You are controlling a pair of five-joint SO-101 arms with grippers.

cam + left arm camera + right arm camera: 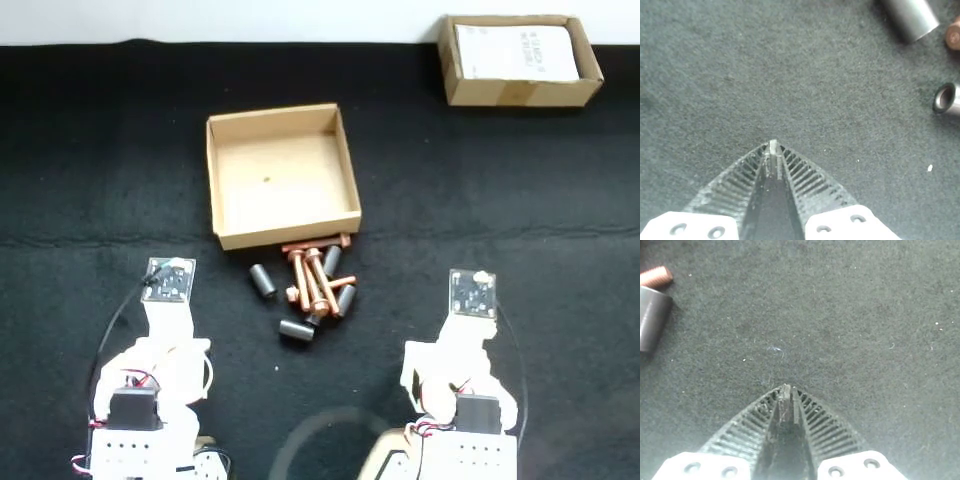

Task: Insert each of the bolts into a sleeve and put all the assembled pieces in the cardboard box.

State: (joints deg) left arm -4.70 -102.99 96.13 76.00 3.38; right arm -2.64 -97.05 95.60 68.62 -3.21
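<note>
Bolts (311,280) and sleeves (262,280) lie heaped at 6 o'clock of the cardboard box (290,232), likely so that either arm can reach them; none looks assembled. Left tool (773,147) and right tool (785,390) hover pinched closed and empty over the table (100,150), at 9 and 3 o'clock of the heap.

- Cardboard box (290,228) sits open on the black cloth (100,150)
- Copper bolts (310,278) lie heaped just beside its near wall
- Dark sleeves (262,280) lie among and around the bolts
- Left arm (168,330) and right arm (462,345) flank the heap, apart from it
- A second box (452,85) holding paper stands at the far right
</note>
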